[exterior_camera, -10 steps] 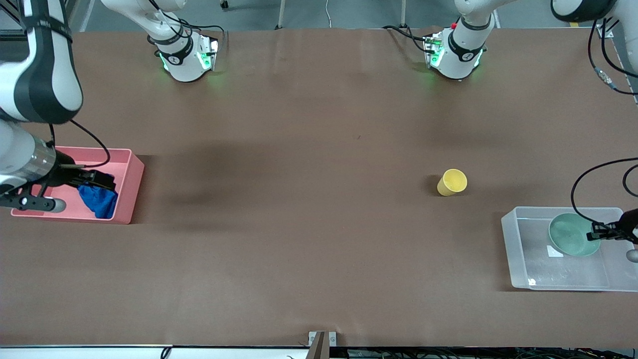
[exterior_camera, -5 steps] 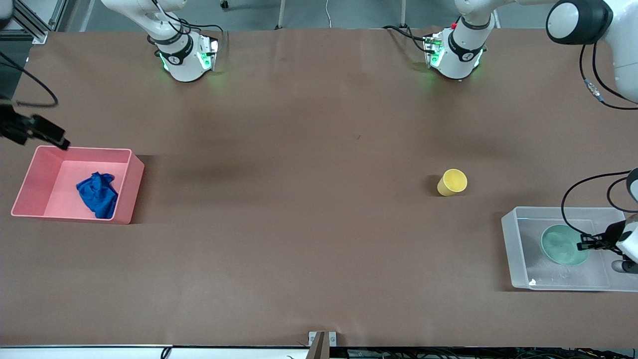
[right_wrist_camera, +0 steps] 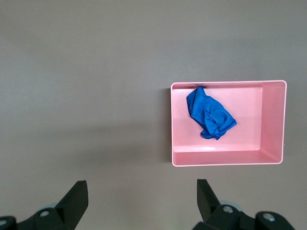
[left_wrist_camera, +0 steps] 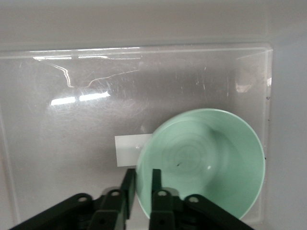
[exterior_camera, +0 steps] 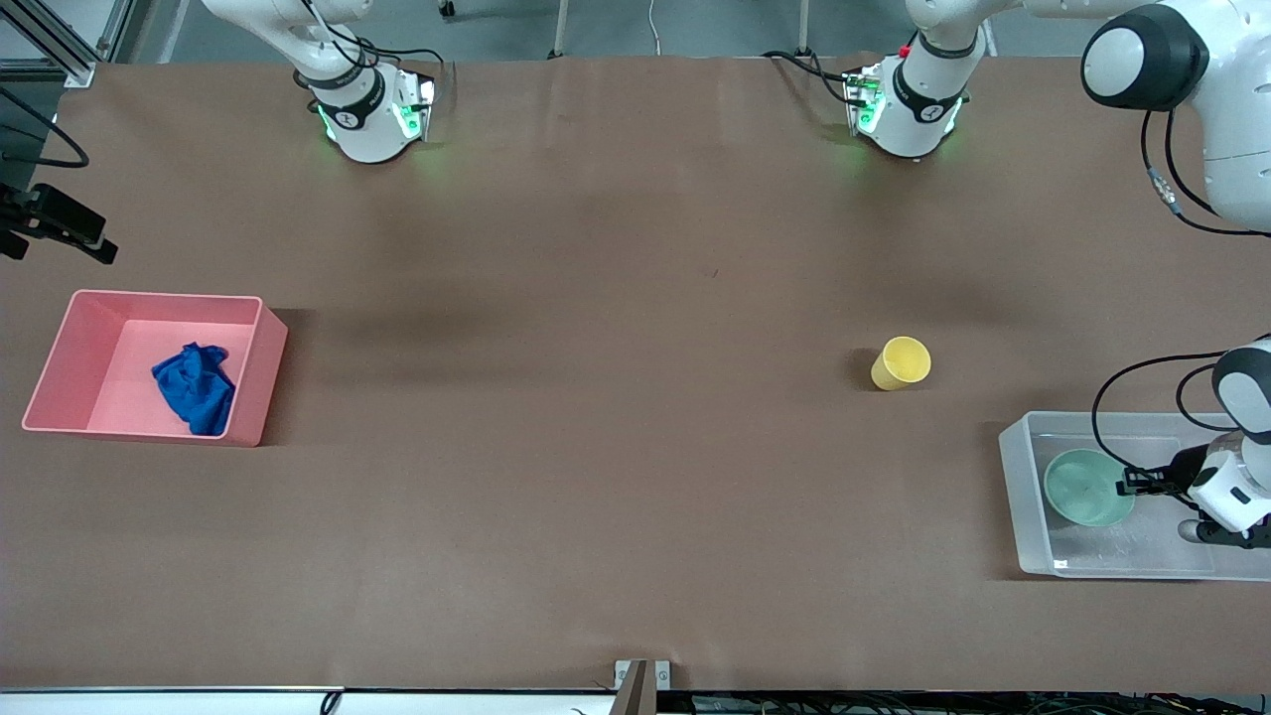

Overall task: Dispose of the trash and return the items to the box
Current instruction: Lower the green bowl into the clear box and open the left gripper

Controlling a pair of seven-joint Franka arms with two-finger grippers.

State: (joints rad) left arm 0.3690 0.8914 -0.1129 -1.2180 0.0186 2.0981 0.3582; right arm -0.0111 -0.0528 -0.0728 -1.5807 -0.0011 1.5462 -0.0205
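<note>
The deep-blue cloth lies crumpled in the pink bin; the right wrist view shows the cloth from above. My right gripper is open and empty, up over the table beside that bin; its own view shows it. The yellow cup stands on the table. My left gripper is letting go of the rim of the mint-green bowl, inside the clear box. Its wrist view shows the gripper, the bowl and the box's white label.
The brown table stretches wide between the pink bin at the right arm's end and the clear box at the left arm's end. The two arm bases stand along the table's top edge.
My right gripper let go of the cloth, rose out of the pink bin and drew away. My left gripper carried the bowl across the clear box toward the right arm's end.
</note>
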